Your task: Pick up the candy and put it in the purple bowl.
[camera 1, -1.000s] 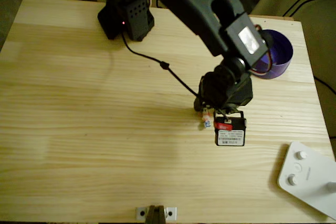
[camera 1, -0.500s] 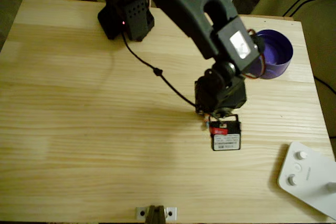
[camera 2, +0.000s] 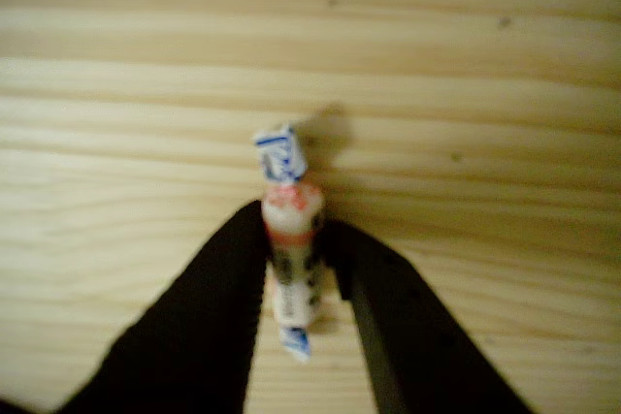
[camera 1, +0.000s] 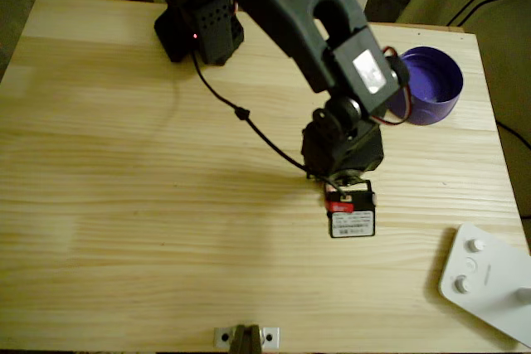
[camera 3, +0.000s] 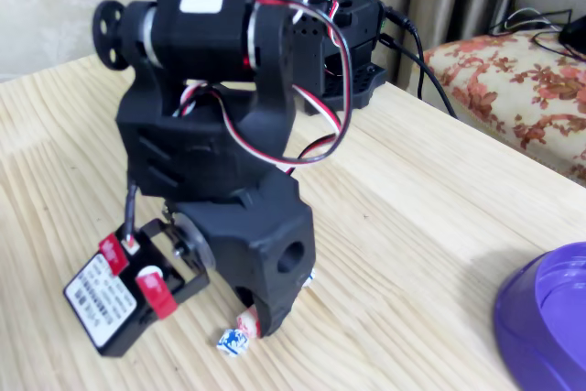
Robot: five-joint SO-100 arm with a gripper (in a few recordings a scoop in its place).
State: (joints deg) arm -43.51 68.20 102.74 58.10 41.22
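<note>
In the wrist view the candy (camera 2: 289, 239), a small white stick with an orange-red band and bluish twisted ends, stands upright between my two black fingers (camera 2: 213, 298). My gripper (camera 2: 296, 235) is shut on its middle. In the fixed view the gripper (camera 3: 256, 318) points down at the wooden table, and one twisted end of the candy (camera 3: 234, 340) pokes out just above the wood. From overhead the gripper (camera 1: 336, 184) covers the candy. The purple bowl (camera 1: 431, 80) sits at the table's back right, apart from the gripper; its rim (camera 3: 549, 318) shows at the lower right of the fixed view.
A white device with round buttons (camera 1: 485, 279) lies at the front right corner. The arm's base (camera 1: 199, 26) stands at the back of the table, with a black cable (camera 1: 249, 122) trailing to the wrist. A small metal bracket (camera 1: 245, 337) sits at the front edge.
In the overhead view the arm has shifted a little left and toward the front, uncovering more of the bowl. The candy, visible beside the gripper before, is now hidden under it.
</note>
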